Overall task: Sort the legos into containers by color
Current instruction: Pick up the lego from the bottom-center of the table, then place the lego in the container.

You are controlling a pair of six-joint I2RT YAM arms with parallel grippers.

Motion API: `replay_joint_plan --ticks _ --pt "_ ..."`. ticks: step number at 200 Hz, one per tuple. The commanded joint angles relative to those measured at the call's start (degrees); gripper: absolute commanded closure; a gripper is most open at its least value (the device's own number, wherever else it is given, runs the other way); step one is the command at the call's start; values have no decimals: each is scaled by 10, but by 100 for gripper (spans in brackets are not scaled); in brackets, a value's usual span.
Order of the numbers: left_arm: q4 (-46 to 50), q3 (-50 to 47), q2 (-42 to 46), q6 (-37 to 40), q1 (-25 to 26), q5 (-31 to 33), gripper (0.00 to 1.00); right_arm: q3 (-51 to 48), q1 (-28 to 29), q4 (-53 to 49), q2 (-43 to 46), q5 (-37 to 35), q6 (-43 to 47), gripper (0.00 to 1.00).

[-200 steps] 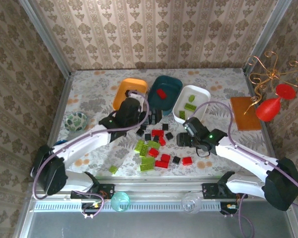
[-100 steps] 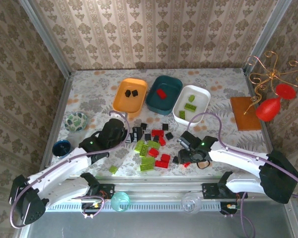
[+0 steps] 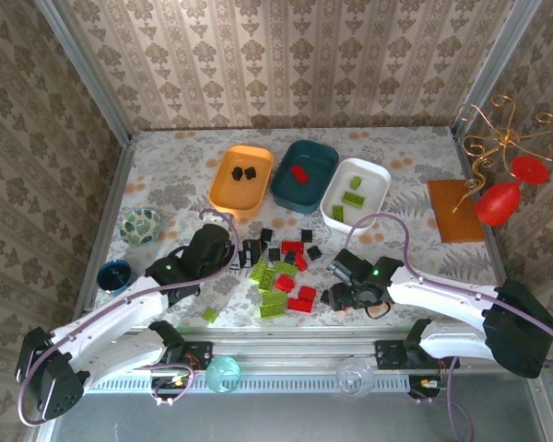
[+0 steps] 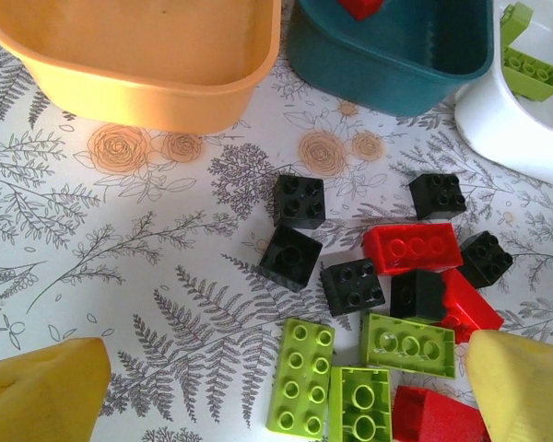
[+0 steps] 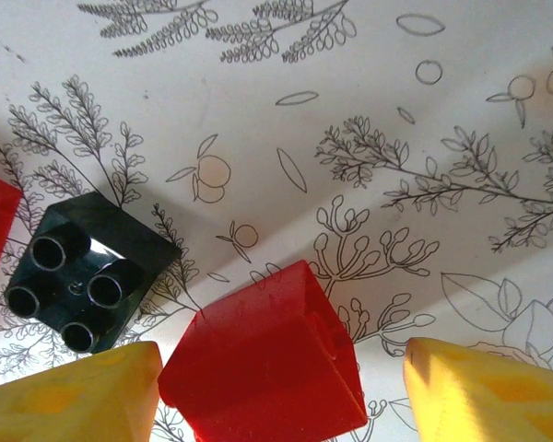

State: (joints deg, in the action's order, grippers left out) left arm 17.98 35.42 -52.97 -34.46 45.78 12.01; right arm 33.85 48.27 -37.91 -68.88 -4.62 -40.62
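- The legos (image 3: 284, 272), black, red and lime-green, are shown scattered in a loose cluster on the patterned table (image 3: 166, 166), just in front of three tubs. One green brick (image 3: 209, 315) lies apart at the near left.
- Two black bricks are seen in the orange tub (image 3: 223, 184), one red piece in the teal tub (image 3: 324, 158), and green pieces in the white tub (image 3: 380, 177).
- The right gripper (image 5: 276, 396) is placed low at the cluster's near right edge, jaws parted astride a red brick (image 5: 267, 364). One pad (image 5: 74, 396) sits just beside it, the other stands apart. A black brick (image 5: 78, 272) lies just beside.
- The left gripper (image 4: 286, 391) is spread wide over the cluster's left part, with nothing held.
- A glass bowl (image 3: 141, 225) and a blue cup (image 3: 115, 273) are placed at the left, a brown board (image 3: 456, 210) at the right.
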Motion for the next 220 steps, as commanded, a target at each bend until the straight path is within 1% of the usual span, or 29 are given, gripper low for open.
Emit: replay_joint_plan --ticks 1,24,56,69,95,121,147,168,198,220 --pt "1 -5 -6 -11 -5 1 0 -12 6 1 -14 9 -5 31" --pt "6 -5 -10 -10 -6 2 0 -8 6 16 -26 13 4 38" --pt "29 1 -11 -11 -6 16 0 6 5 7 -21 8 16 60" --pt "38 3 -7 -8 -6 23 0 22 5 -6 -7 -3 28 66" --pt "49 4 5 -7 -7 32 0 81 -17 -21 15 -22 66 71" --pt "63 2 16 -12 -6 45 0 164 -80 26 -11 -10 108 73" --pt "78 -3 31 -25 -6 51 0 273 -131 97 -102 4 131 73" --pt "90 -9 48 -33 -6 55 0 372 -158 127 -210 10 139 73" --pt "103 -23 75 -44 -4 55 0 527 -187 108 -361 0 148 73" --pt "117 -32 89 -57 -4 56 0 618 -193 83 -446 -13 153 72"
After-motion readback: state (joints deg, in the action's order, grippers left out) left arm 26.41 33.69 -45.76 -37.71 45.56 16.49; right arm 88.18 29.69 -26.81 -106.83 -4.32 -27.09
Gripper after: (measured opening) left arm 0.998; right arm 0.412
